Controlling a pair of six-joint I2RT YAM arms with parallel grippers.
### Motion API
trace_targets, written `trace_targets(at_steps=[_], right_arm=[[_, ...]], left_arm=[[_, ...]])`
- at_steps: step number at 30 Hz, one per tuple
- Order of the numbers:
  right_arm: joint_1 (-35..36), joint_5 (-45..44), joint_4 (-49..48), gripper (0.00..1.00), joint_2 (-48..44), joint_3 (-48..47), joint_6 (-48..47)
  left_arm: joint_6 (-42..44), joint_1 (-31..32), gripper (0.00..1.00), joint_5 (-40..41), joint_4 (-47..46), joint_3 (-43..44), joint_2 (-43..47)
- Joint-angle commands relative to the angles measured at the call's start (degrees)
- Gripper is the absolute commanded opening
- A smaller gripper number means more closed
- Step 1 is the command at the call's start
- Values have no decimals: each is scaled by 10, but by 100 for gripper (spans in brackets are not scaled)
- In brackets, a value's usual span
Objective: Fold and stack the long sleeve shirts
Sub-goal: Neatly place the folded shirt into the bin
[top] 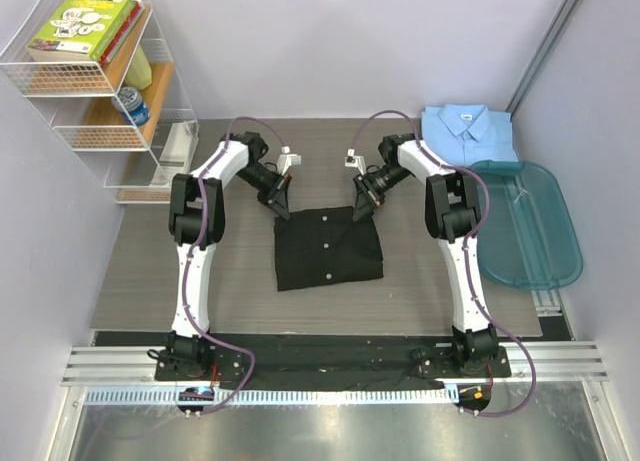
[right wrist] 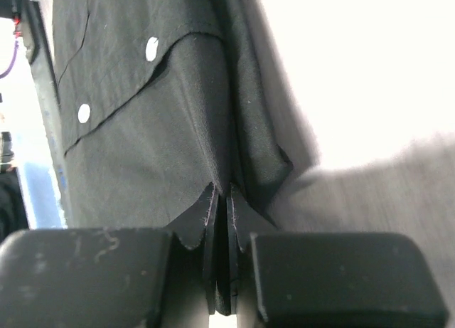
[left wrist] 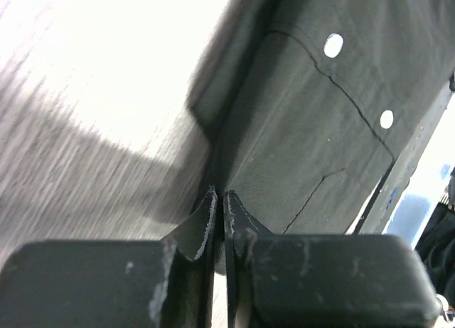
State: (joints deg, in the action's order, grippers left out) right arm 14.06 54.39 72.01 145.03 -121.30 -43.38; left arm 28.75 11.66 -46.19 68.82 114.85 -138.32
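Observation:
The black shirt (top: pixel 328 246) lies folded into a rough square in the middle of the table, with pale buttons down its front. My left gripper (top: pixel 282 209) is shut on its far left corner; the left wrist view shows the pads (left wrist: pixel 210 207) pinching the cloth edge (left wrist: pixel 306 129). My right gripper (top: pixel 360 213) is shut on the far right corner, with a fold of black cloth (right wrist: pixel 163 129) drawn up between the pads (right wrist: pixel 210 207). The light blue shirt (top: pixel 467 131) lies folded at the back right, apart from both grippers.
A teal plastic tub (top: pixel 560 231) stands at the right edge, beside the blue shirt. A wire shelf (top: pixel 100 81) with books and a can stands at the back left. Walls close off the left and right sides.

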Motion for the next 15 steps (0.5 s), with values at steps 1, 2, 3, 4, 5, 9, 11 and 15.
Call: trace_targets(at_steps=[1, 2, 3, 4, 5, 9, 11, 15], right_arm=[[-7, -13, 19, 15, -68, 55, -12], [-8, -11, 31, 21, -75, 60, -17], [-8, -10, 53, 25, -86, 56, -21], [-8, -7, 58, 33, -93, 53, -19], [-10, -7, 58, 39, -101, 49, -15], [-10, -44, 22, 49, -129, 51, 17], [-10, -62, 13, 46, -127, 51, 18], [-9, -68, -12, 40, -122, 69, 24]], left_arm=[[-7, -13, 7, 21, 3, 30, 1], [4, -12, 8, 15, 23, 42, 3], [15, -12, 9, 12, 28, 46, 7], [24, -12, 13, 8, 32, 48, 16], [35, -12, 16, 1, 45, 49, 19], [52, -13, 37, -2, 61, 49, 34], [56, -15, 46, -6, 52, 28, 49], [27, -16, 57, 17, -26, -26, 76]])
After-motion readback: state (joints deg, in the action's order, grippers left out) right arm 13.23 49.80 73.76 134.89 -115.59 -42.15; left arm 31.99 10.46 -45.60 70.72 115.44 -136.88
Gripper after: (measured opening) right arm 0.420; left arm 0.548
